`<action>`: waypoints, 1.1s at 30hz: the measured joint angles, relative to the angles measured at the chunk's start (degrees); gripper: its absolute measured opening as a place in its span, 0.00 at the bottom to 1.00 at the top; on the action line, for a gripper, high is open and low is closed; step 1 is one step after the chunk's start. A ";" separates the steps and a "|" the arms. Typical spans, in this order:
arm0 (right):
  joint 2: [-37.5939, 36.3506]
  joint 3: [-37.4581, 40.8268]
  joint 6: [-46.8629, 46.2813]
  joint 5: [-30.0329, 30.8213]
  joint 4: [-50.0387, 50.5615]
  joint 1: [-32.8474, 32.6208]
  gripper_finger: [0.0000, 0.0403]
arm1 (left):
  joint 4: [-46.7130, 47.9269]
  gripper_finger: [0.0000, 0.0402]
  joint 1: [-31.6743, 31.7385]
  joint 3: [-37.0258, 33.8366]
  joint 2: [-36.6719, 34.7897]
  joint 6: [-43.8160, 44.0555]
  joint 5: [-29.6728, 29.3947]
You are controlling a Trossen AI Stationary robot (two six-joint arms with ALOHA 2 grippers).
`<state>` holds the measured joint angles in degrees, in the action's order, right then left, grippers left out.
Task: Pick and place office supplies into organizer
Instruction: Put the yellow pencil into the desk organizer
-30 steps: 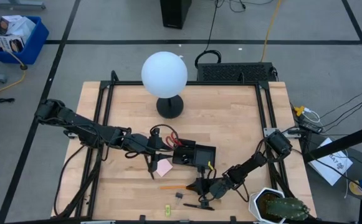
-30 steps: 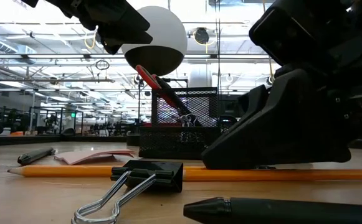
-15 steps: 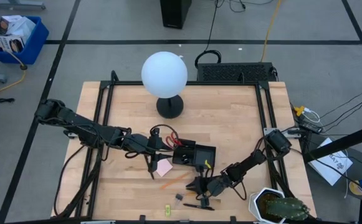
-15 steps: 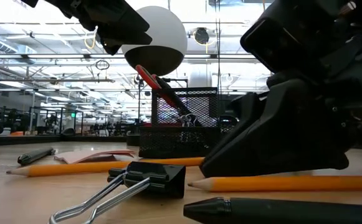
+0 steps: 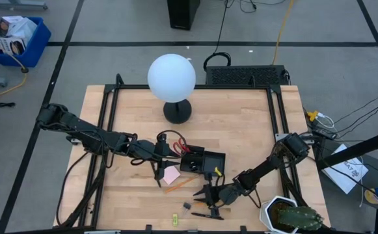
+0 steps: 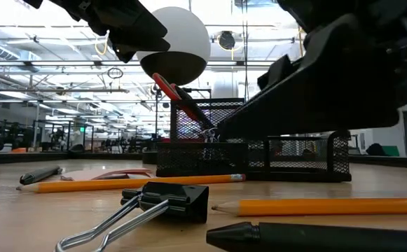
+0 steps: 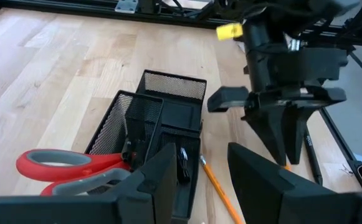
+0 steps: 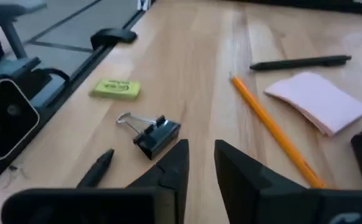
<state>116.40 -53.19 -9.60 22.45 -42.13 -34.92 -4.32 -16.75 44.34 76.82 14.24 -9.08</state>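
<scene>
The black mesh organizer [image 5: 205,161] stands mid-table. Red-handled scissors [image 7: 62,165] stick blades-down into its left compartment, with the handles leaning out over the rim. My left gripper [image 7: 199,180] hovers open beside those handles and touches nothing. My right gripper [image 8: 199,158] hangs just above the wood near the organizer's front, fingers slightly apart, nothing between them. An orange pencil [image 8: 274,134] lies slanted ahead of it. A pink sticky pad [image 8: 321,99], a black clip [image 8: 154,134], a yellow-green piece [image 8: 115,89] and black pens [image 8: 299,61] lie around. A second pencil [image 6: 315,206] shows in the low view.
A white globe lamp [image 5: 171,78] on a round black base stands at the far middle. A potted plant [image 5: 286,214] sits at the near right corner. Black frame rails [image 5: 107,130] run along the table's left and right sides. Another pen [image 5: 208,215] lies near the front edge.
My right gripper has risen off the table, clear of the pencils. One pencil has swung from lying level along the front to slanting, its right end now near the organizer. The other has stayed lower down by the clip, which shifted slightly.
</scene>
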 joint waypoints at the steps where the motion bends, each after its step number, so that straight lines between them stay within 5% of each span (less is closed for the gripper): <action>1: -0.48 0.00 -0.23 -0.04 1.30 -0.28 0.18 | 0.09 0.37 0.00 0.00 0.00 0.04 0.00; 18: -0.67 -0.07 -13.65 1.71 13.75 -5.79 0.30 | 0.05 0.37 0.00 0.00 0.00 1.12 -1.83; 33: 1.56 2.63 -17.61 2.45 14.61 -5.70 0.11 | 0.09 0.37 0.00 0.00 0.00 1.18 -1.86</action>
<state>117.95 -50.56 -27.21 24.90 -27.52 -40.62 -4.23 -16.75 44.34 76.82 15.42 -10.94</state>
